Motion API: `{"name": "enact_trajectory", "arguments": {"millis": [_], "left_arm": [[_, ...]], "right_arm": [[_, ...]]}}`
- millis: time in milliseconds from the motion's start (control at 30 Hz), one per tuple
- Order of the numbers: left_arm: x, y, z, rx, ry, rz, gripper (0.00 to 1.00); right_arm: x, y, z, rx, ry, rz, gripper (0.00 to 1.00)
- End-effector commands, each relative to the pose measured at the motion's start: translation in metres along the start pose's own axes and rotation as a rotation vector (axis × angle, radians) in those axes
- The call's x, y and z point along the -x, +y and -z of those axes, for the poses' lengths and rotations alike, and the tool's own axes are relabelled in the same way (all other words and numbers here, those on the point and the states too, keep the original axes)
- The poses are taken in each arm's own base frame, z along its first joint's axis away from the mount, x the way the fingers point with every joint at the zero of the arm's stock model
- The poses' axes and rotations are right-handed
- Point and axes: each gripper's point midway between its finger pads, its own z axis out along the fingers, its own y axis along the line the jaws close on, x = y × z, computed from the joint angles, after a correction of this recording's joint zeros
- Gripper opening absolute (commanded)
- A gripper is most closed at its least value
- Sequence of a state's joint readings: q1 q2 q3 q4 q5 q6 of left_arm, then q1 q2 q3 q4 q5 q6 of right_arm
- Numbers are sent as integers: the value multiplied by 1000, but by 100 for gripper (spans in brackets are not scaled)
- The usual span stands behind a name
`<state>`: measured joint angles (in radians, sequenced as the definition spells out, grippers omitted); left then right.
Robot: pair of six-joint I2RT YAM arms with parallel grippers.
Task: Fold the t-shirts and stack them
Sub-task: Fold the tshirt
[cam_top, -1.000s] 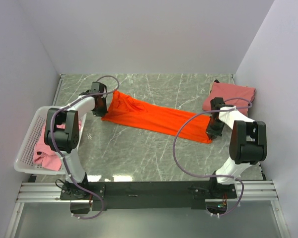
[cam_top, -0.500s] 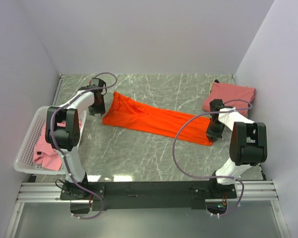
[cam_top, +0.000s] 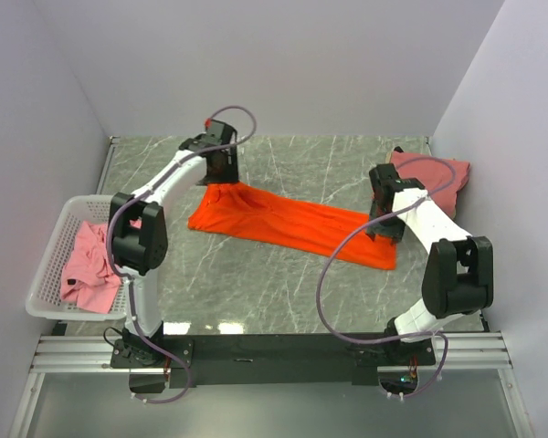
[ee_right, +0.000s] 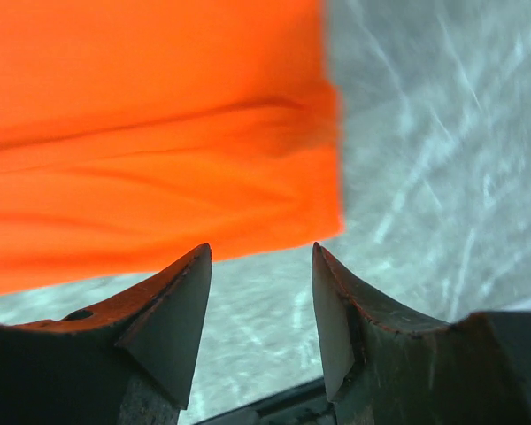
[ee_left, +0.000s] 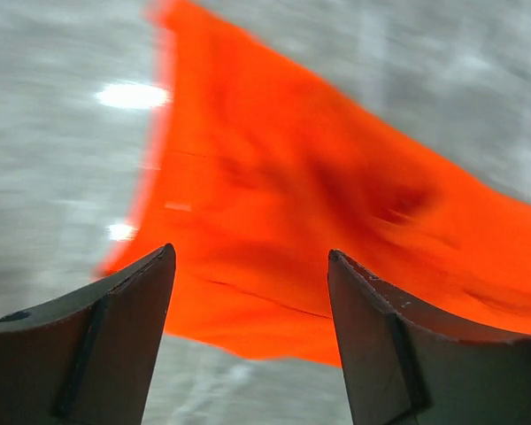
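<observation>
A bright orange t-shirt [cam_top: 283, 222] lies folded into a long band across the middle of the marble table. My left gripper [cam_top: 217, 166] hangs open above the band's far left end, with nothing between its fingers; in its wrist view the orange t-shirt [ee_left: 319, 212] fills the space below the left gripper [ee_left: 250, 257]. My right gripper [cam_top: 384, 224] is open too, over the band's right end, and the orange t-shirt [ee_right: 150, 124] lies flat beyond the right gripper [ee_right: 261, 252]. A salmon-pink t-shirt [cam_top: 438, 178] sits folded at the far right. A lighter pink t-shirt [cam_top: 87, 265] lies crumpled in the basket.
A white perforated basket [cam_top: 50, 274] stands at the table's left edge. Purple cables loop from both arms over the table. White walls close in the left, back and right sides. A black rail [cam_top: 274, 349] with the arm bases runs along the near edge.
Both grippers have let go of the orange t-shirt and opened. The left arm swung up toward the back, the right arm lifted back from the band's right end. The t-shirt now lies flat.
</observation>
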<state>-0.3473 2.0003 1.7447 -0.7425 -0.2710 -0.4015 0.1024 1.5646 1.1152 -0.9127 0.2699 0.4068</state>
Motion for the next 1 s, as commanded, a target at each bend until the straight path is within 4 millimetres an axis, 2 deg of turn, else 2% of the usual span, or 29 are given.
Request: {"name": "enact_trajectory", "arguments": {"millis": [0, 33, 67, 100, 133, 267, 400, 467, 500, 567, 633, 667, 700, 767, 800, 867, 967], "left_arm": [[-11, -42, -4, -150, 58, 84, 75], [-24, -50, -9, -192, 100, 97, 75], [-25, -56, -12, -213, 98, 132, 75], [-41, -56, -20, -218, 132, 143, 75], [-49, -59, -23, -233, 149, 157, 75], [-80, -68, -35, -296, 201, 219, 75], [-110, -57, -52, -257, 226, 236, 75], [-119, -51, -56, -232, 236, 231, 76], [-131, -44, -59, -208, 253, 226, 76], [-134, -39, -54, -202, 236, 224, 76], [-149, -29, -49, -187, 249, 216, 76], [-153, -27, -48, -186, 252, 214, 77], [-164, -21, -43, -177, 266, 213, 77], [-171, -12, -40, -148, 262, 214, 77], [-183, -5, -38, -130, 280, 210, 77], [-184, -1, -31, -125, 269, 224, 77], [-197, 10, -13, -110, 273, 243, 77]], "right_arm": [[23, 20, 32, 57, -107, 24, 56], [23, 33, 33, 115, -98, 33, 56], [28, 44, 29, 152, -99, 32, 56], [29, 51, 26, 179, -91, 32, 56], [31, 68, 19, 235, -70, 35, 56], [32, 100, -2, 329, -28, 46, 56], [20, 116, -27, 360, 43, 45, 55], [1, 114, -41, 330, 98, 59, 54], [-4, 113, -44, 317, 108, 65, 54], [-23, 106, -51, 284, 144, 84, 54], [-35, 97, -55, 256, 167, 95, 53], [-48, 90, -56, 239, 191, 99, 53], [-53, 86, -56, 230, 197, 98, 53], [-67, 76, -54, 219, 214, 97, 53], [-72, 74, -53, 219, 220, 93, 53], [-84, 67, -49, 218, 236, 90, 53], [-94, 60, -43, 218, 244, 78, 54]]}}
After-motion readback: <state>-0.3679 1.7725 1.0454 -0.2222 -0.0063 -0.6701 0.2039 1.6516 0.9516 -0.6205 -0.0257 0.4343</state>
